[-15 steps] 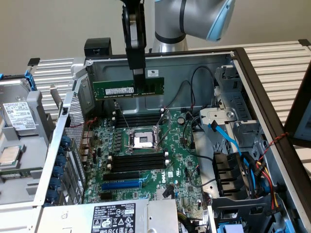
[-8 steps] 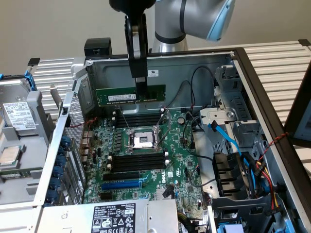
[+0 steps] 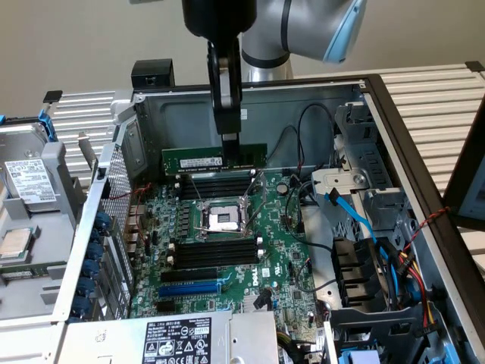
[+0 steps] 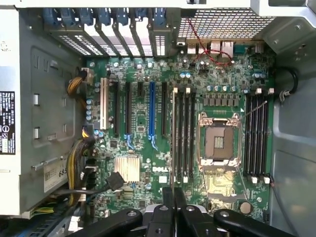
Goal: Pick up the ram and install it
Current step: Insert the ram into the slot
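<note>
Clenched on the ram [image 3: 193,159] at its upper edge, tool [image 3: 229,148] partway along its length. Held on edge directly beneath the tool, lengthwise above the black memory slots [image 3: 215,184], likely to keep contacts facing down; not yet seated.

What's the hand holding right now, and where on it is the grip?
The hand is shut on the ram, pinching its upper long edge a little to the exterior view's right of its middle.

Bright, even light from above — soft shadows inside the case [image 3: 182,121].
</note>
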Action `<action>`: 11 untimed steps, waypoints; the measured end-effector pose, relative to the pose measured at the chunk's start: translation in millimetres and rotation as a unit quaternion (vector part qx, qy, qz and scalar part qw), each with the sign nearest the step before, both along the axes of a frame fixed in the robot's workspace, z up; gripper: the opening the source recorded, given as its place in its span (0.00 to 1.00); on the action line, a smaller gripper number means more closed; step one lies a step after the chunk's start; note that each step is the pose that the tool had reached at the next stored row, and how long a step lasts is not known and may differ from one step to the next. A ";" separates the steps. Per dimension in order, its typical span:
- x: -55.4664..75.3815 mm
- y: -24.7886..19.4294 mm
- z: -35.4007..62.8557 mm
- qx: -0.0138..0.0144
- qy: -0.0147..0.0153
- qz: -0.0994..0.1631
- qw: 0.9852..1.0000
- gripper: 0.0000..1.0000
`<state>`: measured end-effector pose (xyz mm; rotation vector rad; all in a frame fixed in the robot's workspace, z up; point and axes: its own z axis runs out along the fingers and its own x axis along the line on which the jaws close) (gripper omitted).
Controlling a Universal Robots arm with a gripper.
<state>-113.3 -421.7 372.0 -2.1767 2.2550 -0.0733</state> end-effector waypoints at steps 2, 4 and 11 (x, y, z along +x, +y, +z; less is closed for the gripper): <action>1.6 1.0 -3.5 0.000 0.000 -0.002 1.000 0.12; 2.3 2.6 -7.3 0.000 0.000 -0.003 1.000 0.12; 2.6 12.7 -19.9 0.000 0.000 -0.007 1.000 0.12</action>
